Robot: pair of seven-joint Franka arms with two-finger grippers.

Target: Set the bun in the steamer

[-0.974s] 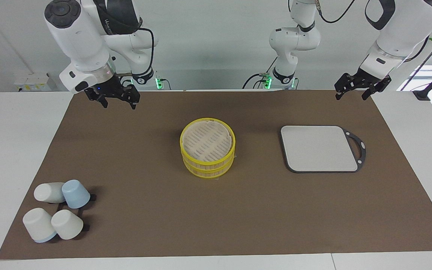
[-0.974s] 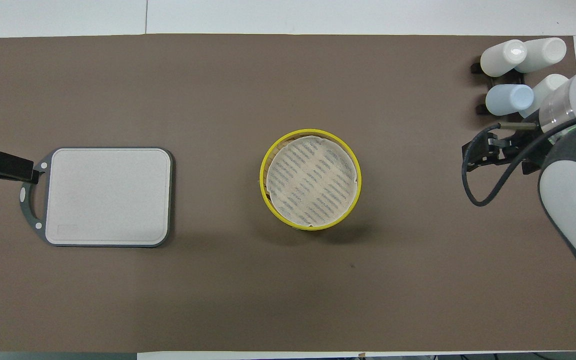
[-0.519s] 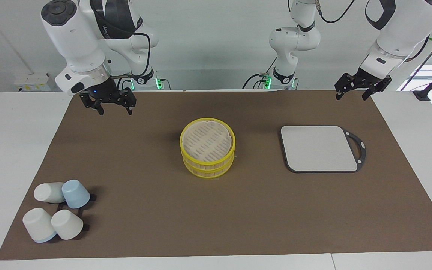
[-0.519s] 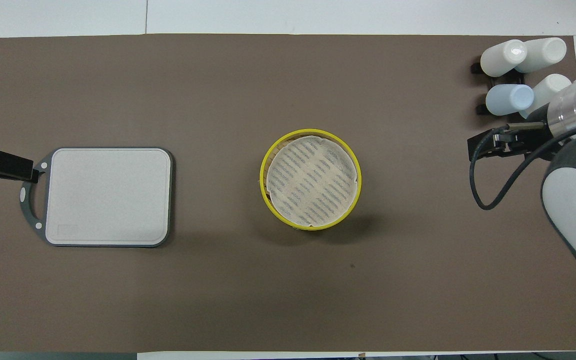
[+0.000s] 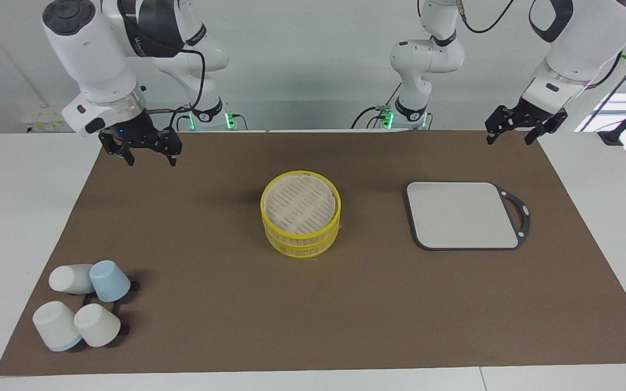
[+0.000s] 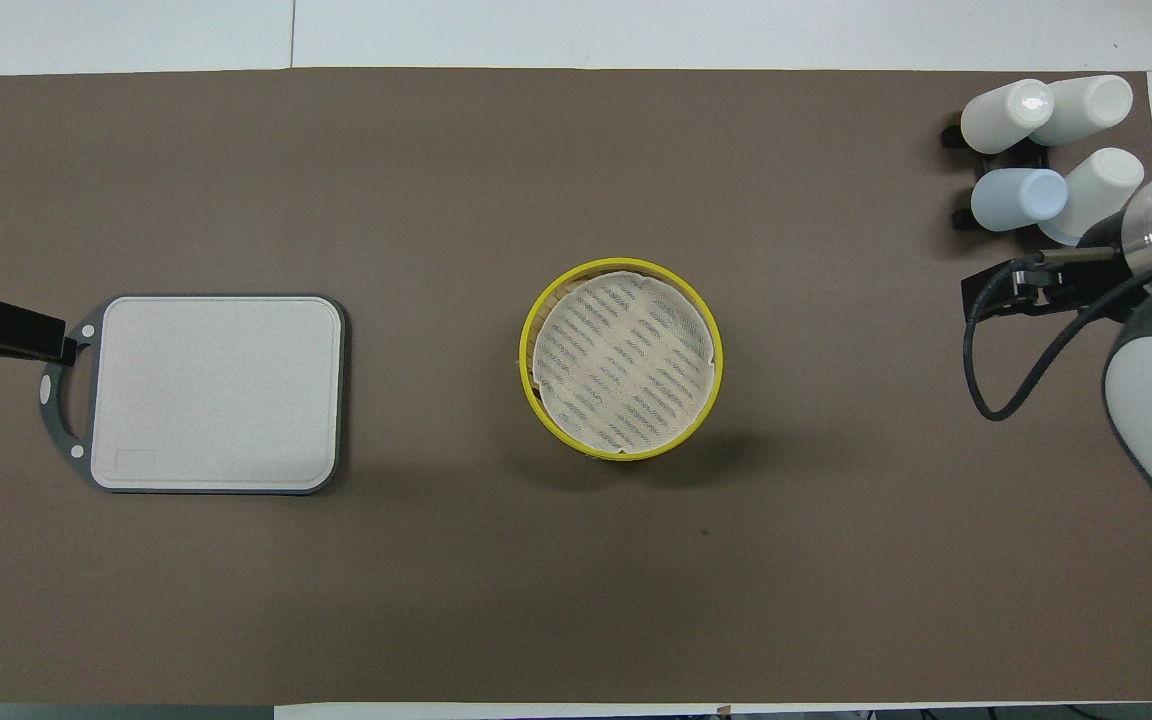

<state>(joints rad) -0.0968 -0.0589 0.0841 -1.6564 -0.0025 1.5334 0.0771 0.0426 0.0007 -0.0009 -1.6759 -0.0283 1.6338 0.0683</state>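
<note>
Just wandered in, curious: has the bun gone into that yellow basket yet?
No bun shows anywhere. The steamer sits mid-table with its lid off and only a paper liner showing inside. Both hands are open and empty: the right hand is up over the mat's edge, still moving, and the left hand waits.

White worktop (image 5: 14,217) with a brown mat (image 5: 345,304) covering most of it; bare white margins on all sides, a seam line visible along the edge farthest from the robots. Plain pale grey-white wall (image 5: 302,65) at the robots' end. Bright window (image 5: 617,108) patch at the left arm's end. A white socket box (image 5: 47,118) sits against the wall at the right arm's end. Even, diffuse lighting, soft shadows.
</note>
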